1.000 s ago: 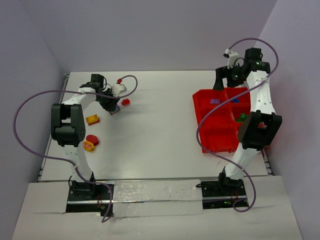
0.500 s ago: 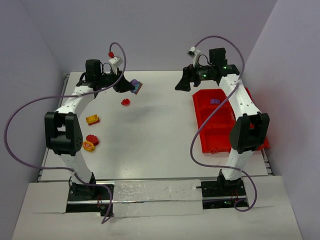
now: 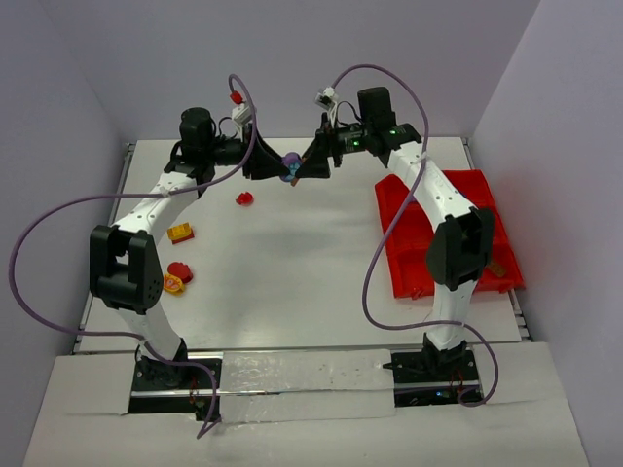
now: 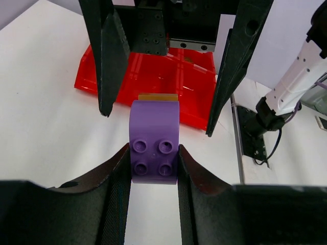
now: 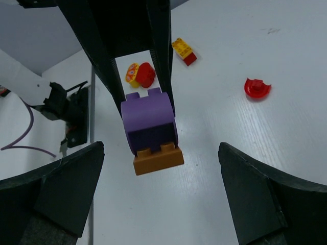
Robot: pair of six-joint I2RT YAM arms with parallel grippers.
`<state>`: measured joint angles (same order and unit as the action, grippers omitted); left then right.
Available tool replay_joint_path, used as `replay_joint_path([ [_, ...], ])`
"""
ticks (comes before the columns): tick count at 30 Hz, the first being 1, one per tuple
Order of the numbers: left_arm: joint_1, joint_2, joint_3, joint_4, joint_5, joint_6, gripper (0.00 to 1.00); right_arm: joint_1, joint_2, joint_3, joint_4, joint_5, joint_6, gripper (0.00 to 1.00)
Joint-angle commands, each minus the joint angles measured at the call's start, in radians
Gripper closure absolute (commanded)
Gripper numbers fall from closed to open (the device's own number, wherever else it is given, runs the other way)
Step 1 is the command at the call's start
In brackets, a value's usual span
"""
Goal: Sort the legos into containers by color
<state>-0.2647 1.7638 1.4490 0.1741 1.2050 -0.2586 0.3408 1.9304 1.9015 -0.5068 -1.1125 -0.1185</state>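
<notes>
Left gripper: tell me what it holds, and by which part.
A purple brick, pinched across its two opposite sides at the studded end.

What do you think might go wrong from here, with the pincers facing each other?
The left pincer grips the purple brick only at its near end; the open right pincer could knock it loose, dropping it. The orange piece stuck to it may snap off, or land in the tray with purple.

The right arm (image 3: 435, 192) hides much of the red tray (image 3: 496, 229). From above, the purple brick (image 3: 290, 162) is too small for its shape to be told.
</notes>
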Motion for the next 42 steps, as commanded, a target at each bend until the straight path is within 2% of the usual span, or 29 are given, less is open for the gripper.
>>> replay_joint_path([
  [1, 0.002, -0.012, 0.039, 0.063, 0.103, -0.016, 1.00, 0.004, 0.005, 0.047, 0.067, -0.067, 0.026, 0.03],
  [5, 0.002, -0.005, 0.038, 0.102, 0.117, -0.053, 1.00, 0.010, 0.005, 0.044, 0.058, -0.085, 0.021, 0.14],
  [7, 0.002, -0.003, 0.027, 0.138, 0.120, -0.083, 1.00, 0.014, 0.007, 0.044, 0.051, -0.090, 0.003, 0.25],
  [9, 0.002, 0.000, 0.016, 0.196, 0.126, -0.133, 1.00, 0.024, 0.007, 0.044, 0.030, -0.090, -0.023, 0.40],
  [14, 0.004, 0.007, 0.014, 0.254, 0.131, -0.188, 1.00, 0.035, 0.005, 0.044, -0.018, -0.092, -0.066, 0.48],
  [15, 0.004, 0.008, 0.008, 0.295, 0.133, -0.216, 1.00, 0.035, 0.004, 0.044, -0.032, -0.093, -0.081, 0.56],
  [17, 0.006, 0.010, -0.003, 0.321, 0.136, -0.254, 1.00, 0.035, 0.002, 0.045, -0.043, -0.090, -0.094, 0.59],
  [18, 0.009, 0.010, -0.009, 0.346, 0.133, -0.271, 1.00, 0.035, 0.001, 0.048, -0.059, -0.085, -0.110, 0.71],
  [19, 0.011, 0.010, -0.013, 0.358, 0.131, -0.283, 1.00, 0.035, 0.001, 0.054, -0.069, -0.079, -0.119, 0.77],
  [20, 0.014, 0.011, -0.018, 0.369, 0.129, -0.291, 1.00, 0.035, 0.000, 0.053, -0.085, -0.074, -0.133, 0.93],
  [21, 0.016, 0.010, -0.023, 0.379, 0.126, -0.296, 1.00, 0.034, -0.005, 0.049, -0.094, -0.065, -0.144, 0.99],
  [24, 0.024, 0.009, -0.026, 0.375, 0.116, -0.288, 1.00, 0.032, -0.025, 0.029, -0.121, -0.040, -0.179, 1.00],
  [28, 0.055, 0.004, -0.021, 0.345, 0.084, -0.259, 1.00, 0.012, -0.032, 0.024, -0.253, -0.022, -0.277, 1.00],
  [35, 0.084, -0.006, 0.018, 0.118, 0.023, -0.038, 1.00, -0.080, -0.086, -0.069, -0.480, 0.054, -0.477, 1.00],
  [38, 0.084, -0.013, 0.015, 0.074, -0.016, 0.022, 1.00, -0.122, -0.121, -0.120, -0.532, 0.094, -0.519, 1.00],
  [42, 0.076, -0.013, -0.007, 0.093, -0.022, 0.011, 1.00, -0.177, -0.146, -0.138, -0.530, 0.114, -0.507, 1.00],
])
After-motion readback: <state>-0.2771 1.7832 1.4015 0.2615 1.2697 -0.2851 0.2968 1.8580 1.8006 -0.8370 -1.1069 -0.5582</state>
